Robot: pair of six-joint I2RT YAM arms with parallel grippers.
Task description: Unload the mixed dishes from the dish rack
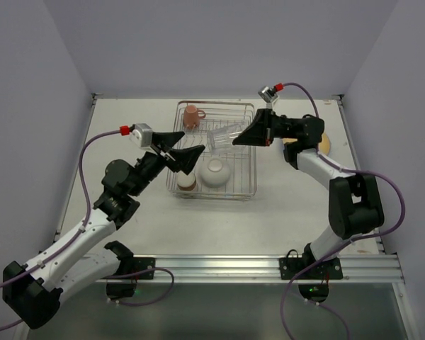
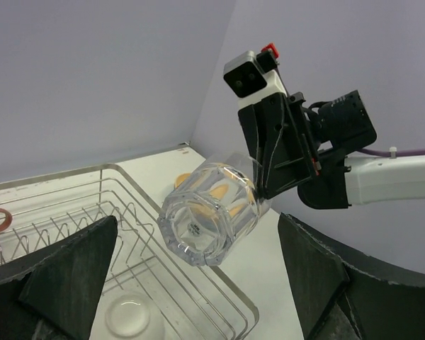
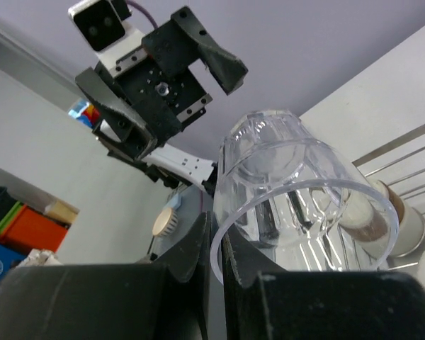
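Observation:
My right gripper (image 1: 236, 139) is shut on the rim of the clear glass (image 1: 222, 137) and holds it tilted above the dish rack (image 1: 246, 185). In the right wrist view its fingers (image 3: 198, 249) pinch the glass wall (image 3: 304, 191). My left gripper (image 1: 190, 148) is open and empty just left of the glass, which shows ahead of its fingers (image 2: 67, 273) in the left wrist view (image 2: 211, 216). In the rack are the salmon-pink mug (image 1: 193, 115), the white bowl (image 1: 215, 172) and the small brown cup (image 1: 186, 182). The yellow-orange plate (image 1: 327, 144) lies right of the rack. The lilac and blue plates are out of view.
The right arm (image 1: 319, 166) reaches over the table to the right of the rack and covers part of the yellow-orange plate. Lilac walls enclose the table (image 1: 134, 212) on three sides. The aluminium rail (image 1: 219, 268) runs along the near edge.

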